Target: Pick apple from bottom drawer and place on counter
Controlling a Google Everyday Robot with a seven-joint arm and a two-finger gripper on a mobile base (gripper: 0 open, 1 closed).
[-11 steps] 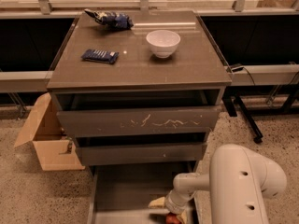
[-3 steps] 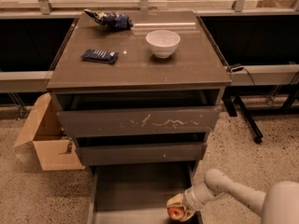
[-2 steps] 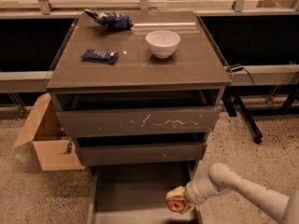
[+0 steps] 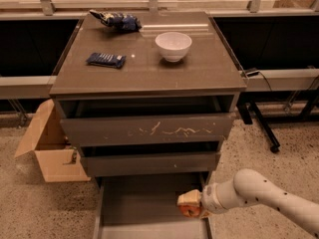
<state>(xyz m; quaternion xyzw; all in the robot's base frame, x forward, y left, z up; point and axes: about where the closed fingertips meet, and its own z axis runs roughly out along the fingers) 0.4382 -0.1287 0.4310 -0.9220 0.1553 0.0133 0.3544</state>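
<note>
Gripper (image 4: 191, 204) sits low at the right side of the open bottom drawer (image 4: 142, 203), its pale fingers (image 4: 188, 198) clamped on the apple (image 4: 189, 211). The apple shows red-orange just under the fingers, above the drawer's floor near the right wall; whether it touches the floor I cannot tell. The white arm (image 4: 259, 193) runs off from the gripper to the right and down out of view.

Left of the gripper lies the drawer's flat grey floor. Just above it is the plain middle front (image 4: 149, 164), and above that the scratched front (image 4: 149, 129). Well above the gripper is the counter (image 4: 149, 76). On it, almost straight up from the gripper, stands a white bowl (image 4: 173, 46). Up and to the left lies a blue packet (image 4: 105, 59), and farther back a dark bag (image 4: 117, 21) near the rear edge. Far to the left of the gripper, on the speckled floor (image 4: 40, 208) beside the cabinet, stands an open box (image 4: 50, 151).
</note>
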